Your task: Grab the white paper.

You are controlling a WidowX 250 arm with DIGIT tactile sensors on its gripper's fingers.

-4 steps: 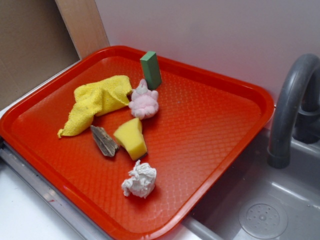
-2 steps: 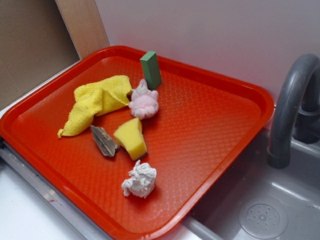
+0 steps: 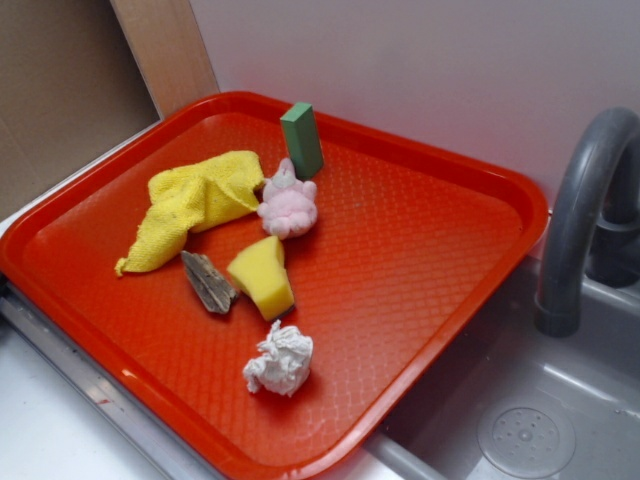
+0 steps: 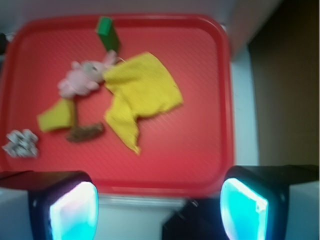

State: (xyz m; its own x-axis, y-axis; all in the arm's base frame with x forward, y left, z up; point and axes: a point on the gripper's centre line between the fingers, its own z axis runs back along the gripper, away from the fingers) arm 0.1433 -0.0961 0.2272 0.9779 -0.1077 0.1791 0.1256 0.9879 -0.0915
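On the red tray (image 3: 420, 230), toward its 6 o'clock edge in the exterior view, the paper (image 3: 279, 361) lies as a lumpy wad with no clear long axis, just at 6 o'clock of the sponge (image 3: 263, 276). The wrist view is blurred; there the paper (image 4: 20, 143) sits at 9 o'clock. The gripper (image 4: 159, 206) is spread wide, holding nothing, its fingers (image 4: 74, 210) cut off below.

Your exterior camera looks down at an angle on the red tray (image 3: 420, 250), near it, with the sink (image 3: 520, 420) at lower right. Your wrist camera hangs high above the tray's (image 4: 200, 150) opposite edge, looking down between the gripper (image 4: 159, 210) fingers. Both share the whole tray.
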